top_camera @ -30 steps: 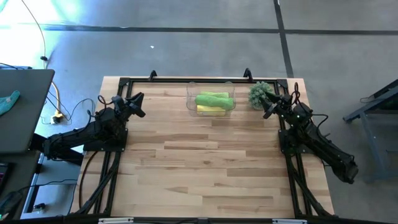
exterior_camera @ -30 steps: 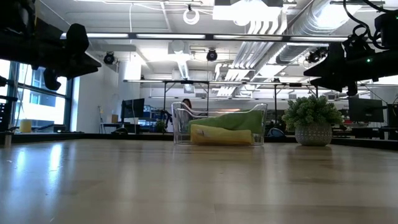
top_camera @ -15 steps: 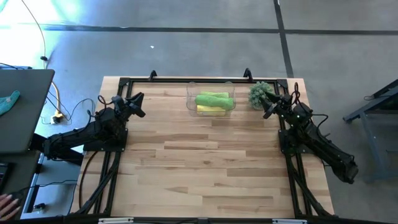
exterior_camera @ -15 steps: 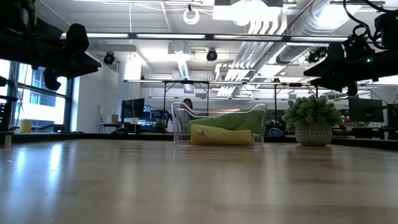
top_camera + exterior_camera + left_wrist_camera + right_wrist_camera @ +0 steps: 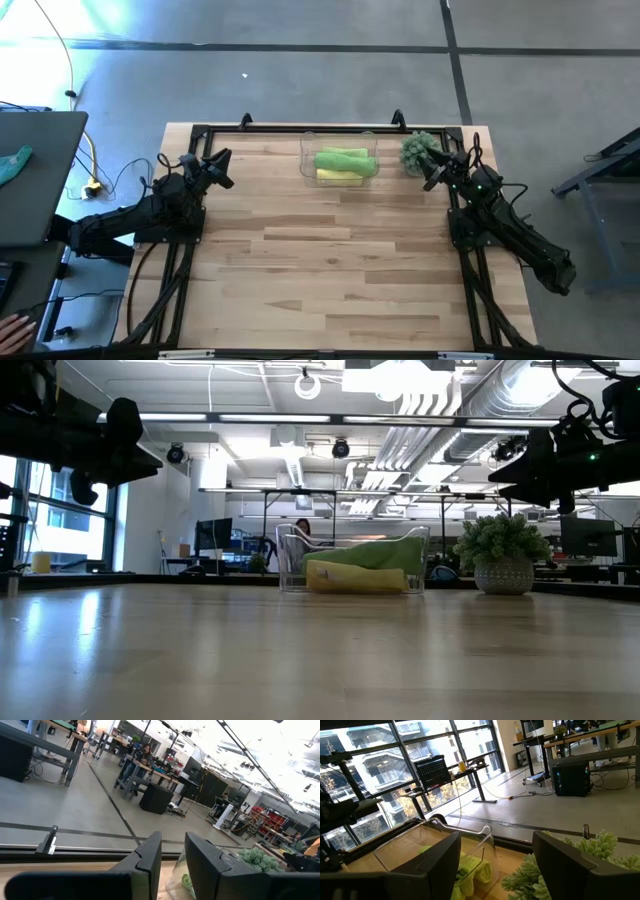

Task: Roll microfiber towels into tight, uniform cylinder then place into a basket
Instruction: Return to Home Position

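The clear basket [image 5: 340,157] stands at the table's far middle. Rolled microfiber towels lie in it: lime green [image 5: 345,158] on the far side, yellow [image 5: 338,175] on the near side. The low view shows the yellow roll [image 5: 355,577] below the green [image 5: 378,554]. My left gripper [image 5: 222,162] hovers level at the far left, open by a narrow gap [image 5: 173,857], with nothing in it. My right gripper [image 5: 430,168] hovers level at the far right beside the basket, open wide [image 5: 497,855] and empty.
A spiky green plant in a pot [image 5: 418,150] stands right of the basket, close to my right gripper. A black frame [image 5: 300,130] runs along the table's far and side edges. A person's hand [image 5: 14,326] shows off the near left corner. Bare wood lies in front.
Both arms have kept still. A person's hand has come into view beyond the table's near left corner.
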